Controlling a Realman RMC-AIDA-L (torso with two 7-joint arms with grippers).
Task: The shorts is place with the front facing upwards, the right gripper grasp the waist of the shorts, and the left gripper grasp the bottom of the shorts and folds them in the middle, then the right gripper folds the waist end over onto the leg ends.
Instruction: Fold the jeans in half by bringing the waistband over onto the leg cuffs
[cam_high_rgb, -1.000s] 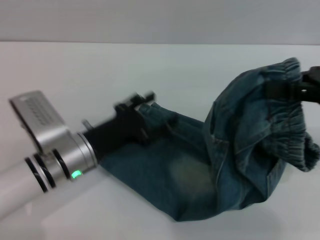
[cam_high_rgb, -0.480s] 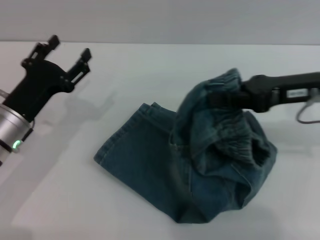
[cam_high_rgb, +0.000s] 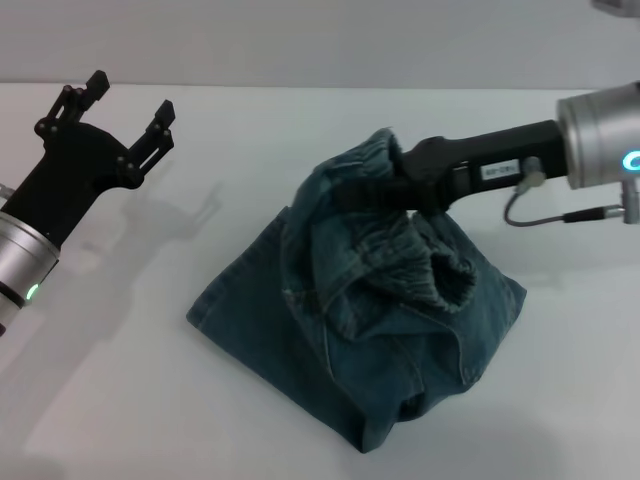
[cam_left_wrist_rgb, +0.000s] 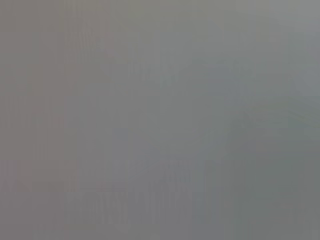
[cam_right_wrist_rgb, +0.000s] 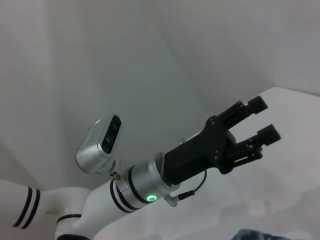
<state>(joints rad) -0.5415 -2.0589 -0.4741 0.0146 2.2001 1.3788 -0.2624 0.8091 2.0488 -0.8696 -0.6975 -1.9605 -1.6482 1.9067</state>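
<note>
Since the last frame the right gripper, pinching the waist, is travelling leftward over the shorts; leg ends are lying left of it. Left gripper, fingers spread, is hanging over the tabletop's far-left corner.

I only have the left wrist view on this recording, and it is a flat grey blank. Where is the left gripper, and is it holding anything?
Observer: The black two-finger left gripper hangs open and empty above the white table, clear of the blue denim shorts.
Operator: And the right one?
Observer: The right gripper is shut on the ruffled elastic waist of the shorts, holding it up over the flat legs.
Operator: Has the waist reached the leg ends?
Observer: Not yet; the stitched leg ends lie uncovered toward the robot's left.
</note>
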